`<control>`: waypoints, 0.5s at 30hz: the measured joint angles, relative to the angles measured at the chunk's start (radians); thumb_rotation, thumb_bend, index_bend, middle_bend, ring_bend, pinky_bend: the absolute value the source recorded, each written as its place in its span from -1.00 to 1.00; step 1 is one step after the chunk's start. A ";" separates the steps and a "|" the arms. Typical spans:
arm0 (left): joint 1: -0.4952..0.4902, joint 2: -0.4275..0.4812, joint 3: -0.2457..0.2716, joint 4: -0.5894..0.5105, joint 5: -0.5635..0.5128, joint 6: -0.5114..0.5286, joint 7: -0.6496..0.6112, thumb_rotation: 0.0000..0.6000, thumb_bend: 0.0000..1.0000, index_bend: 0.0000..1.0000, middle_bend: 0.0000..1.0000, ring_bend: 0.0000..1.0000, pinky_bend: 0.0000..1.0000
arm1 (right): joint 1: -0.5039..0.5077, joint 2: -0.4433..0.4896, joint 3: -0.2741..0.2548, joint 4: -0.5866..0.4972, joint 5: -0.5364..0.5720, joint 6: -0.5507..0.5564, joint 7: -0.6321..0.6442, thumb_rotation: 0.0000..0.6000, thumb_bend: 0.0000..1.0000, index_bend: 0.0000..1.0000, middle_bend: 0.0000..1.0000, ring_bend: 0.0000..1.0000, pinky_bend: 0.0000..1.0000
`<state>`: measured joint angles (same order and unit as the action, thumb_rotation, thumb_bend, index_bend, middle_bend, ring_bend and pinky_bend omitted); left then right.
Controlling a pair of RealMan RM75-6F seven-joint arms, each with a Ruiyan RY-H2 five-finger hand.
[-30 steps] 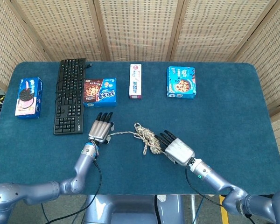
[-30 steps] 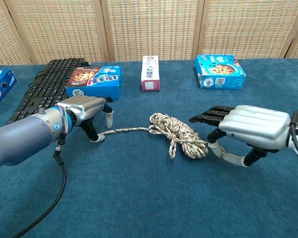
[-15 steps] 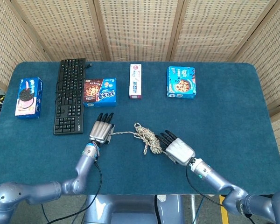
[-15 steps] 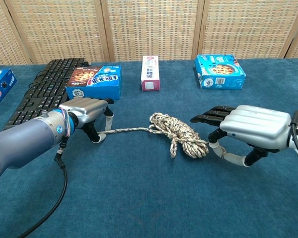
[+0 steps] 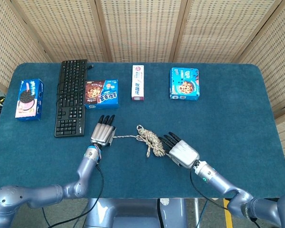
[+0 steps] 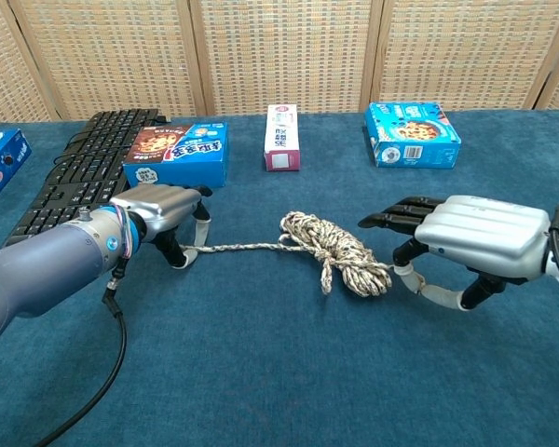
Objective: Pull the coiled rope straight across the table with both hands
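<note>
The speckled rope (image 5: 151,140) (image 6: 340,250) lies in a loose coil at mid-table, with one strand running left from it. My left hand (image 5: 103,132) (image 6: 156,209) pinches the end of that strand (image 6: 225,248) against the table, fingers curled down around it. My right hand (image 5: 181,151) (image 6: 473,235) hovers at the coil's right end. Most of its fingers (image 6: 396,216) stretch flat above the rope, and its thumb (image 6: 427,291) meets the bent index finger on the rope's end. That end is gripped in the right hand.
A black keyboard (image 5: 71,96) (image 6: 84,168) lies behind my left hand, with a cookie box (image 5: 101,93) (image 6: 177,154) beside it. A toothpaste box (image 5: 138,82) (image 6: 281,137) and a blue cookie box (image 5: 184,83) (image 6: 411,134) sit further back. Another cookie pack (image 5: 29,98) lies far left.
The left hand has edged slightly away from the coil, and the strand now lies straighter. The right hand has drifted a little to the right; the coil has barely moved.
</note>
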<state>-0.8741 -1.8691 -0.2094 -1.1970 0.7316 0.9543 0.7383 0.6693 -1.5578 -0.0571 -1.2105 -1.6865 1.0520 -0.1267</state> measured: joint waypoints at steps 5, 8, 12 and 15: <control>-0.001 -0.003 0.001 0.003 0.002 0.004 -0.001 1.00 -0.11 0.28 -1.00 -1.00 -1.00 | 0.000 0.002 0.001 -0.002 0.000 0.001 0.000 1.00 0.18 0.26 -0.96 -1.00 -1.00; -0.001 -0.003 0.001 0.004 0.003 0.008 0.001 1.00 -0.11 0.30 -1.00 -1.00 -1.00 | 0.000 0.002 0.001 -0.001 0.001 0.001 0.001 1.00 0.18 0.26 -0.96 -1.00 -1.00; -0.001 0.000 -0.001 0.001 0.004 0.014 0.003 1.00 -0.11 0.32 -1.00 -1.00 -1.00 | -0.001 0.001 0.002 0.001 0.002 0.002 0.003 1.00 0.18 0.26 -0.96 -1.00 -1.00; -0.002 0.008 -0.003 -0.006 0.009 0.021 0.005 1.00 -0.11 0.33 -1.00 -1.00 -1.00 | -0.002 0.003 0.003 0.002 0.001 0.006 0.003 1.00 0.18 0.27 -0.96 -1.00 -1.00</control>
<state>-0.8763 -1.8611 -0.2125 -1.2029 0.7410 0.9749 0.7429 0.6677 -1.5552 -0.0543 -1.2081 -1.6854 1.0585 -0.1241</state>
